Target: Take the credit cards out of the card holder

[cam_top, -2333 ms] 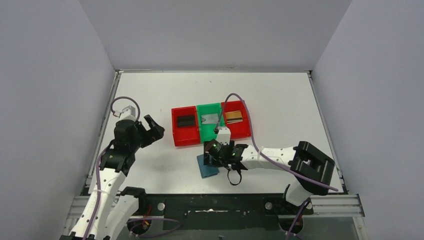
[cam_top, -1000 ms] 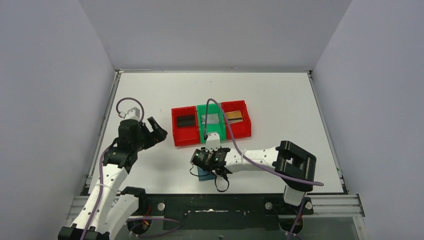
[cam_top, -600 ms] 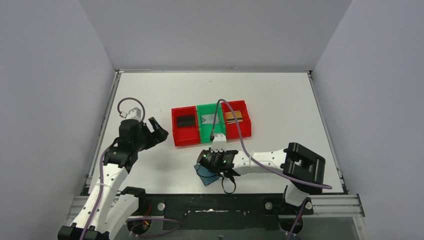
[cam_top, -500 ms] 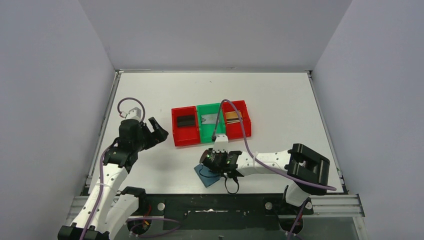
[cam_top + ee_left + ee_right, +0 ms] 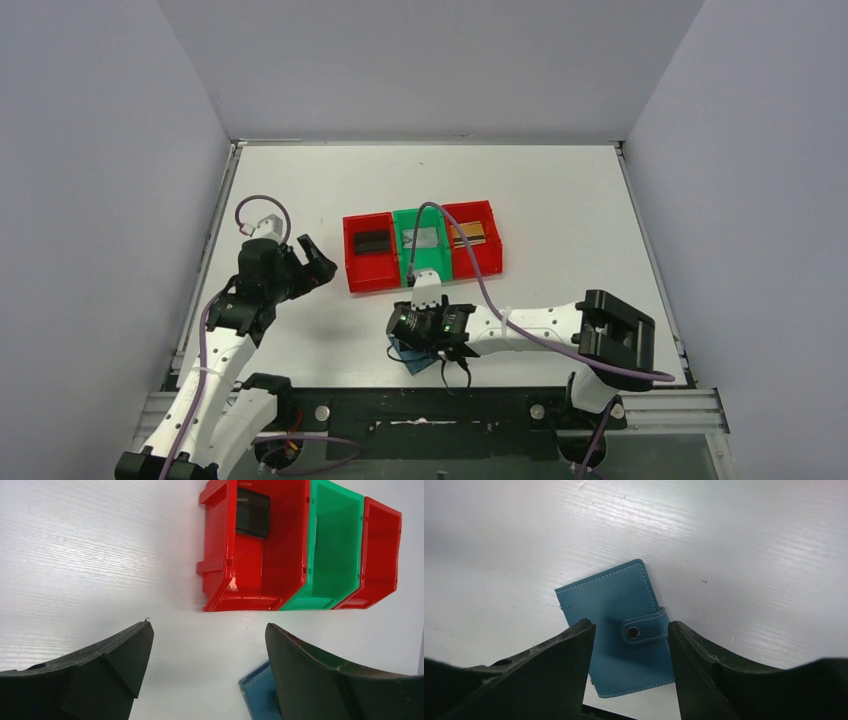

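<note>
The card holder (image 5: 616,605), a teal-blue wallet snapped shut by its tab, lies flat on the table near the front edge. It also shows in the left wrist view (image 5: 260,690). From above, my right arm covers most of the card holder (image 5: 409,358). My right gripper (image 5: 630,627) hangs open just above it, a finger on each side of the tab. The credit cards lie in the bins: a black one (image 5: 371,241) (image 5: 252,512), a silver-grey one (image 5: 420,238) and a gold-brown one (image 5: 468,233). My left gripper (image 5: 312,258) (image 5: 207,627) stands open and empty, left of the bins.
A red bin (image 5: 368,280), a green bin (image 5: 417,212) and a second red bin (image 5: 487,262) stand side by side mid-table. My right arm's purple cable (image 5: 462,240) loops over the green and right bins. Grey walls close in both sides.
My right gripper has shifted over the card holder and its jaws have widened. The card holder has turned slightly on the table. The left arm has moved slightly.
</note>
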Controlling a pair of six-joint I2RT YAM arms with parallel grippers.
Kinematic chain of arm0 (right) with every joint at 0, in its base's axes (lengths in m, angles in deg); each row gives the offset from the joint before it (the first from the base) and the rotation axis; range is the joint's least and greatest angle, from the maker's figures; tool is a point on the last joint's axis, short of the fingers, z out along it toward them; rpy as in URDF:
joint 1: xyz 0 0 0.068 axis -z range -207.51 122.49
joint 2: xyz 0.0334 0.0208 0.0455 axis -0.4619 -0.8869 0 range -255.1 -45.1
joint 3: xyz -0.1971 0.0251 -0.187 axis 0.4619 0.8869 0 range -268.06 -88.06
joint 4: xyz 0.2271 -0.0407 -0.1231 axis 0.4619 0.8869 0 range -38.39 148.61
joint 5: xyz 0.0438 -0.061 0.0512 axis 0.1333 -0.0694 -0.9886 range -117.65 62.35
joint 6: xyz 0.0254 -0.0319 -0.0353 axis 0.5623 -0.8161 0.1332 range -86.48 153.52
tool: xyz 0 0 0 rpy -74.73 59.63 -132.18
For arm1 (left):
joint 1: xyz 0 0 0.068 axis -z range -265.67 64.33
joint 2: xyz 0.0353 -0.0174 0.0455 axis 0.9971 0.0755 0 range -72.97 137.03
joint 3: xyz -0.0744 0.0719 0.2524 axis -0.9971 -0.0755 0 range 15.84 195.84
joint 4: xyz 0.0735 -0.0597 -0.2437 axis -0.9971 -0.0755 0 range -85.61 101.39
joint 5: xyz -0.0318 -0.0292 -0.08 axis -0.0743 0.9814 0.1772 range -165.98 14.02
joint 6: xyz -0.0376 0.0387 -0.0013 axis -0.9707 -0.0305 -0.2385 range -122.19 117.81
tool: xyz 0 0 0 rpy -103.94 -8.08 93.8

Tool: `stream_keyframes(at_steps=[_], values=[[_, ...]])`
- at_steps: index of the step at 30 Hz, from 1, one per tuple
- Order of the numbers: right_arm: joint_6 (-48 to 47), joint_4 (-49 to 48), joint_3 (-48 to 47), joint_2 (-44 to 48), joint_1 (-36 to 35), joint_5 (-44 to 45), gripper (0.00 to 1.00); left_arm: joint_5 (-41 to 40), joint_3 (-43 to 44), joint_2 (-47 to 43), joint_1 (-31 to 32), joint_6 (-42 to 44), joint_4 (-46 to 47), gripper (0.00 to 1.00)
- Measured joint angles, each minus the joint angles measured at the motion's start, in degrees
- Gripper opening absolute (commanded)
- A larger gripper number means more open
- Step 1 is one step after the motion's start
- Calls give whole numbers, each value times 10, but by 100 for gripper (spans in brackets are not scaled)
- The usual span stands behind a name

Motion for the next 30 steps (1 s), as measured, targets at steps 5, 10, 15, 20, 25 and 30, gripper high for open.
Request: stream_keyframes(at_steps=[5, 10, 15, 20, 25, 30], values=[[-8, 11, -2, -39, -3, -4, 41, -2, 0, 0, 0, 0, 0, 83], [-9, 35, -30, -63, -3, 4, 30, -2, 0, 0, 0, 0, 0, 83], [-16, 30, -30, -64, -3, 3, 17, -4, 0, 0, 0, 0, 0, 83], [-16, -23, 14, -32, 13, -20, 9, -5, 0, 0, 0, 0, 0, 83], [-13, -112, 99, 31, 64, -78, 2, -5, 0, 4, 0, 0, 0, 83], [-5, -165, 149, 69, 106, -123, 0, -4, 0, 7, 0, 0, 0, 83]])
